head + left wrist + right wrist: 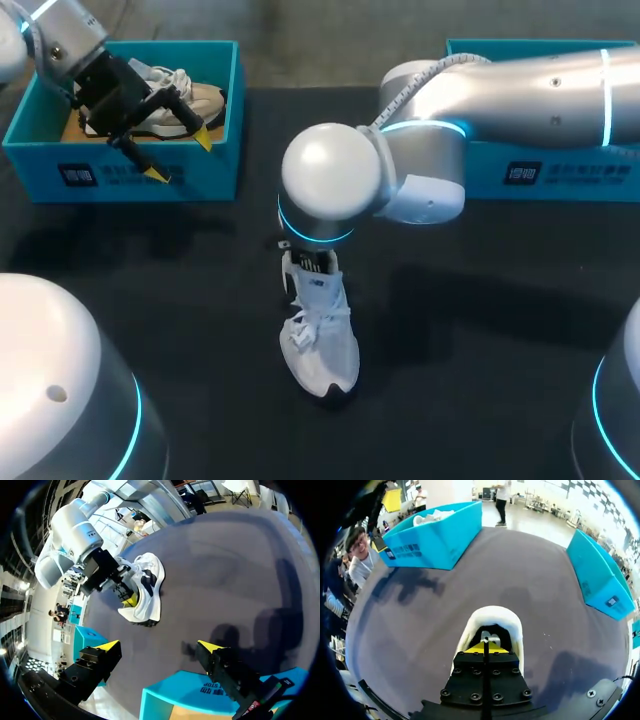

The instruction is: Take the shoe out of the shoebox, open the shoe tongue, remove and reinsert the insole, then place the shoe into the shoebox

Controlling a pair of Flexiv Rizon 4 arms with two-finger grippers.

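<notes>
Now, with the white shoe (320,335) as the mark: upright on the dark table (480,330), toe toward the robot, outside both boxes.

Beyond it and off to the left, a teal left shoebox (215,165), lidless, holding a second shoe (195,100), beige and white, on a brown cardboard floor. Beyond it and off to the right, a teal right shoebox (540,170), largely covered by the right arm (520,85); contents out of sight.

Well apart from the white shoe, above the left shoebox's near wall, the left gripper (180,157): fingers spread wide, holding nothing.

At the white shoe's heel opening, the right gripper (485,647): yellow tips pressed together, set inside the mouth. Impossible to tell whether anything thin is pinched between them. Hidden in the head view behind the arm's round wrist joint. Inside of the shoe partly visible.
</notes>
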